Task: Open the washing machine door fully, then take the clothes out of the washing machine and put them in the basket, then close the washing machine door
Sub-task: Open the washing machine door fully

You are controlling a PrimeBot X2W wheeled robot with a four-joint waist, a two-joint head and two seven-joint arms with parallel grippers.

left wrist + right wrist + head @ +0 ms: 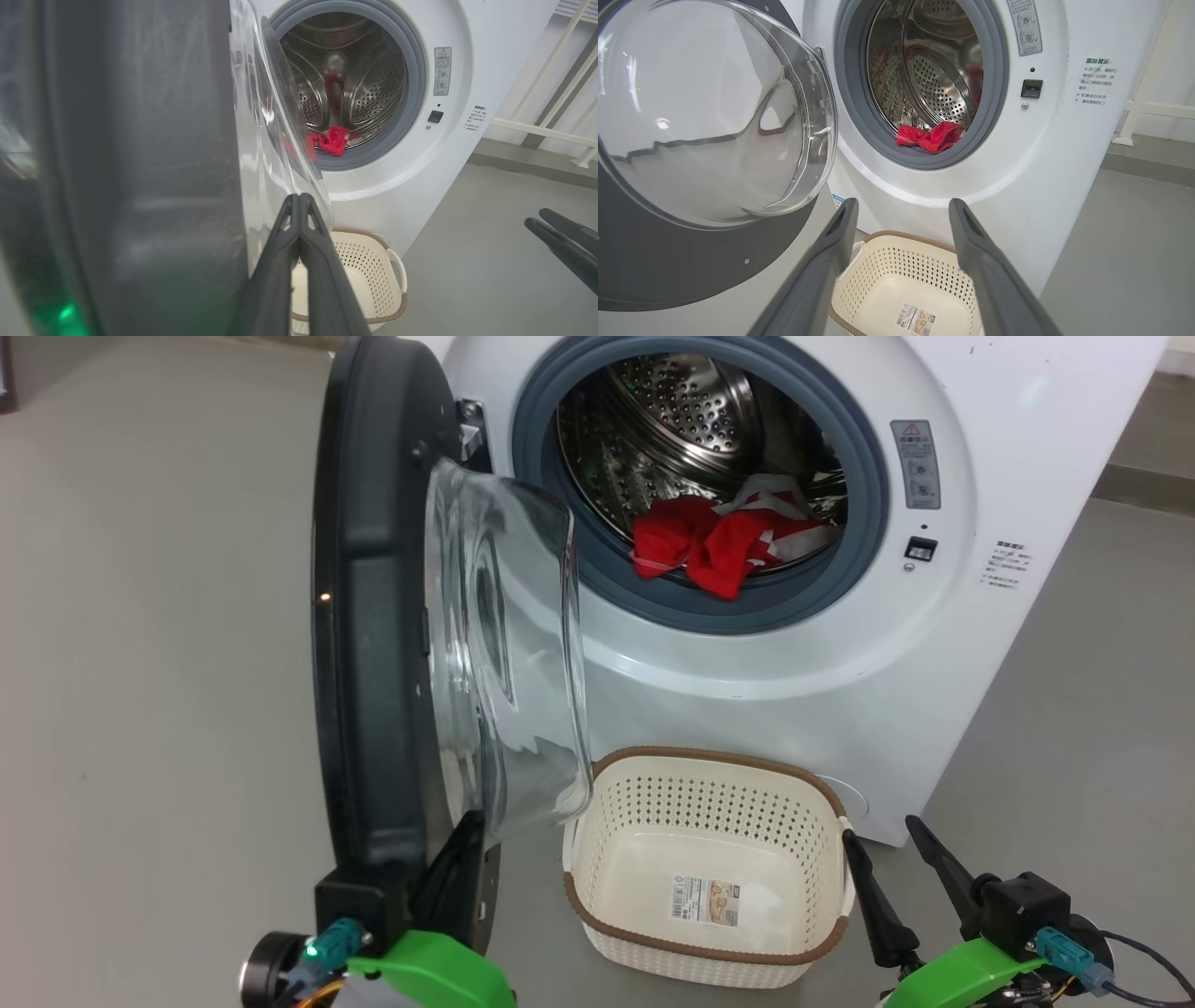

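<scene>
Standing half open, the washing machine door [373, 616] wants a steady outward push from the left gripper [299, 198], pinched closed, empty, beside its glass [504, 644]. Right gripper [878, 829] gapes empty by the basket [709, 756]; clothes [719, 546] lie in the drum [691, 411].

The washing machine [794, 653], a white front-loader with a grey rubber ring and perforated steel drum, is seen open. The washing machine door [369, 616], black-rimmed with a bulging glass bowl, is swung out at the machine's left. The clothes [719, 546], red and white, are bunched at the drum's front lip. The basket [709, 803], cream with a brown rim, is set upright just before the machine.
</scene>
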